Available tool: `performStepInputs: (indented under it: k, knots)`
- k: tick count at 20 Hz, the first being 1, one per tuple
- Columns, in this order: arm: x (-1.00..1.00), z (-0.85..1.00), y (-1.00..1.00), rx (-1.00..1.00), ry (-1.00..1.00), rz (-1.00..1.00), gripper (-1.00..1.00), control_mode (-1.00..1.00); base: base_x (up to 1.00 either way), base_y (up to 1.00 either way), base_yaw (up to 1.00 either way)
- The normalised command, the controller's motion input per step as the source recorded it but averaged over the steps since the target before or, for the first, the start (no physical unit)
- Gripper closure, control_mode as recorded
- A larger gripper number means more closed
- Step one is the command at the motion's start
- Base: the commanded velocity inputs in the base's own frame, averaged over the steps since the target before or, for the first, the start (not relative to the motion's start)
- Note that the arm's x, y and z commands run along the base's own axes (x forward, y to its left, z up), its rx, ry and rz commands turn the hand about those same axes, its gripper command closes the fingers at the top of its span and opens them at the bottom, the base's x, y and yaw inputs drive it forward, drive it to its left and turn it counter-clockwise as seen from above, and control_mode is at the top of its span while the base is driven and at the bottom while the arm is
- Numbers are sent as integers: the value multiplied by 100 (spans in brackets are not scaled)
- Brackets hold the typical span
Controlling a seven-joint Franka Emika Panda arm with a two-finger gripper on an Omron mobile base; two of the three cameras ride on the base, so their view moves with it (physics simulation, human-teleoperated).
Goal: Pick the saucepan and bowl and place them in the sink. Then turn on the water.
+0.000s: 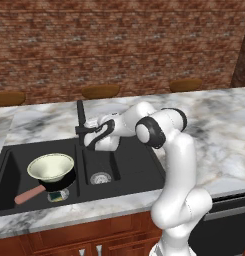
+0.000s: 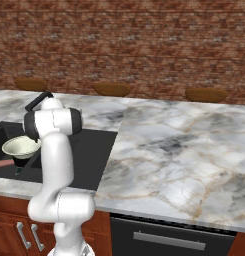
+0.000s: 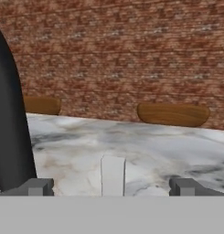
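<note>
The black double-basin sink (image 1: 139, 170) (image 2: 91, 142) is set in the marble counter. In its left basin lies the black saucepan (image 1: 65, 181), its pink handle (image 1: 28, 195) (image 2: 1, 163) pointing forward-left. The cream bowl (image 1: 51, 166) (image 2: 21, 146) rests on top of the saucepan. My gripper (image 1: 90, 139) (image 3: 113, 187) is open and empty, right beside the slim black faucet (image 1: 80, 114) (image 3: 8, 132) behind the basins; in the hand view the faucet stands just left of the left fingertip (image 3: 38, 187). No water is in view.
A round steel drain (image 1: 100, 177) sits in the right basin and a small green item (image 1: 56, 197) lies by the saucepan. Brown stool tops (image 1: 100, 91) (image 3: 173, 114) line the far counter edge before a brick wall. Broad marble counter (image 2: 184, 150) extends right.
</note>
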Motion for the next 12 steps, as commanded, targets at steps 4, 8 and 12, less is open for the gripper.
performStepInputs:
  k: [4, 8, 12]
  knots:
    - [17, -10, 0, 5, -3, 0, -100, -100, 0, 0, 0]
    - [10, -17, 0, 5, -3, 0, -100, -100, 0, 0, 0]
    - [7, -20, 0, 3, -2, 0, -100, -100, 0, 0, 0]
